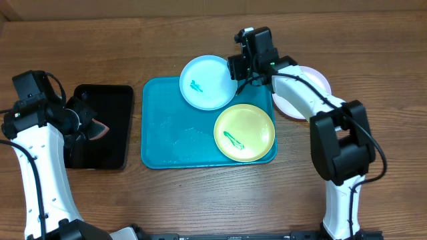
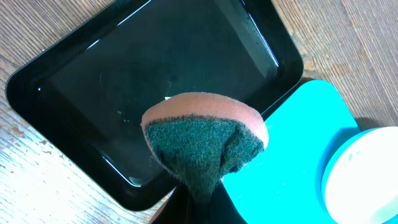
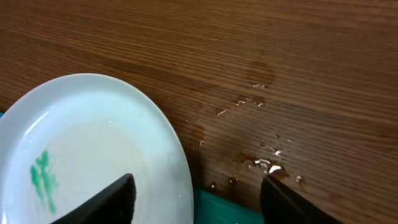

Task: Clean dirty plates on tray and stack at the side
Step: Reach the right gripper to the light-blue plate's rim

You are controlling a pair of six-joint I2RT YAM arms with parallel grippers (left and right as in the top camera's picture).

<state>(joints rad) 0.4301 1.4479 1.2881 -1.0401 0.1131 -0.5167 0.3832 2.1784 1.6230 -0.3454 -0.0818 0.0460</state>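
The turquoise tray [image 1: 170,143] lies mid-table. A pale blue plate [image 1: 208,82] with a green smear rests over the middle of its far rim. A yellow-green plate [image 1: 244,132], also smeared, lies in its right near corner. A white plate [image 1: 303,93] lies on the table right of the tray, partly under my right arm. My right gripper [image 1: 241,69] is open and straddles the pale blue plate's right edge [image 3: 93,143]; in the right wrist view [image 3: 196,202] one finger is over the plate and one over the wood. My left gripper [image 2: 202,208] is shut on a green-and-orange sponge [image 2: 205,137].
A narrow black tray [image 1: 100,127] lies left of the turquoise tray, under the sponge [image 1: 93,125]; it also shows in the left wrist view [image 2: 124,68]. Water drops [image 3: 267,162] sit on the wood just beyond the turquoise tray's far edge [image 3: 224,208].
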